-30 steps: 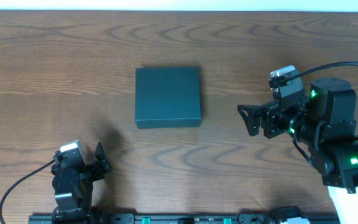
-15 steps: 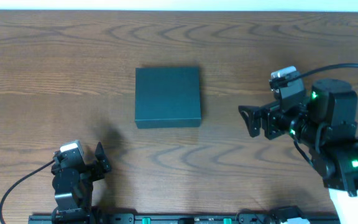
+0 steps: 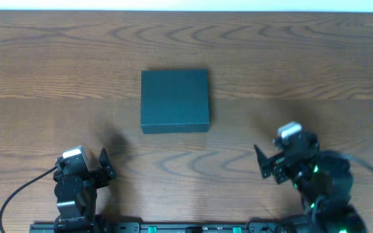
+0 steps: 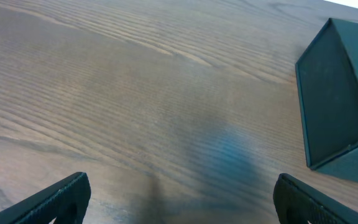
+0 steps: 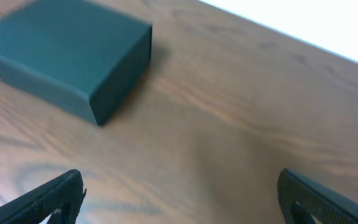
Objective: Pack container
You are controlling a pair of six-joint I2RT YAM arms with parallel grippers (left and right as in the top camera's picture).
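Note:
The container (image 3: 175, 101) is a dark teal box, closed, lying flat in the middle of the wooden table. It shows at the right edge of the left wrist view (image 4: 337, 99) and at the upper left of the right wrist view (image 5: 67, 53). My left gripper (image 3: 104, 165) is open and empty near the front left, well short of the box. My right gripper (image 3: 262, 165) is open and empty near the front right, below and right of the box. Both wrist views show only bare wood between the fingers (image 4: 179, 202) (image 5: 182, 199).
The wooden table (image 3: 290, 58) carries nothing else in view. A black rail (image 3: 173, 226) runs along the front edge between the two arm bases. A pale strip (image 5: 328, 25) lies beyond the table's far edge.
My right arm has pulled back from beside the box towards the front edge and come down somewhat. The left arm and the box have not moved.

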